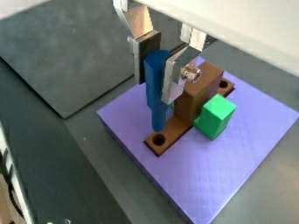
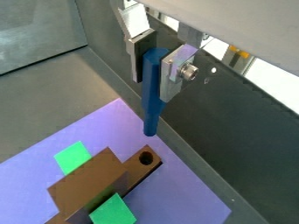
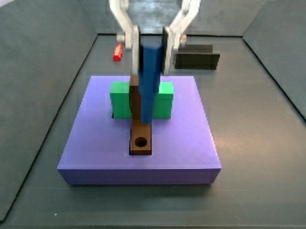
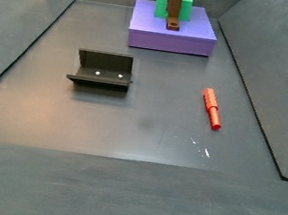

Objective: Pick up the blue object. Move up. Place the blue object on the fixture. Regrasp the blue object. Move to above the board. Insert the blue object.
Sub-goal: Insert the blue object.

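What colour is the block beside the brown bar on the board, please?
Green. The block shows best in a side view, behind the hand holding the blue peg.

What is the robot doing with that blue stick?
The robot's gripper is holding the blue object, a slim peg, upright between its jaws. It hangs above the purple board, over the brown bar with the round hole, not yet in the hole. A green block sits beside the bar. The dark fixture and a red peg lie on the floor, away from the board.
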You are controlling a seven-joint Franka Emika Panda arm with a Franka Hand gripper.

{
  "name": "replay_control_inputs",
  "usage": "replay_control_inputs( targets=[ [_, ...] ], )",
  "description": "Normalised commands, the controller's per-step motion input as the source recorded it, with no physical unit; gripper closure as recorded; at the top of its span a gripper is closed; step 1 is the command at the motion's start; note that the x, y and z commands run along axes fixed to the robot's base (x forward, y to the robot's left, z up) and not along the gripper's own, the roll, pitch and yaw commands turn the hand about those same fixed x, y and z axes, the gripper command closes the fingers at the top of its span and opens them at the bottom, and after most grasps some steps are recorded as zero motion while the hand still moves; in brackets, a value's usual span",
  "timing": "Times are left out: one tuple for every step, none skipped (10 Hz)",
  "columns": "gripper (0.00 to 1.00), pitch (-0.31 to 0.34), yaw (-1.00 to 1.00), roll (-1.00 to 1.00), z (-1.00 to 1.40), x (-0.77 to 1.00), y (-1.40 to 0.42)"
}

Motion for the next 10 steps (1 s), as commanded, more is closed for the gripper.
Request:
replay_control_inputs(
  targets=[
    [1.0,-0.371,0.0,-0.05,-0.29,-0.08,0.0],
    [1.0,-0.31,0.0,0.0,-0.07,-0.06,0.0],
    [1.0,-0.09,0.0,0.07,0.0,0.0,0.0],
    [1.0,0.0,-0.2,0.04,-0.18,0.19,-0.05],
    [1.0,0.0,-0.16,0.07,-0.27,0.16,0.0],
    [1.0,0.184,-0.07,0.24,-0.24,0.26,0.0],
    [1.0,0.16,-0.05,0.29,-0.15,0.17,0.0],
    [1.0,0.15,-0.11,0.35,-0.07,0.17,0.0],
    [1.0,0.077,-0.1,0.35,-0.05,0.0,-0.01],
    [1.0,0.054,-0.08,0.32,-0.03,-0.03,-0.04]
  ],
)
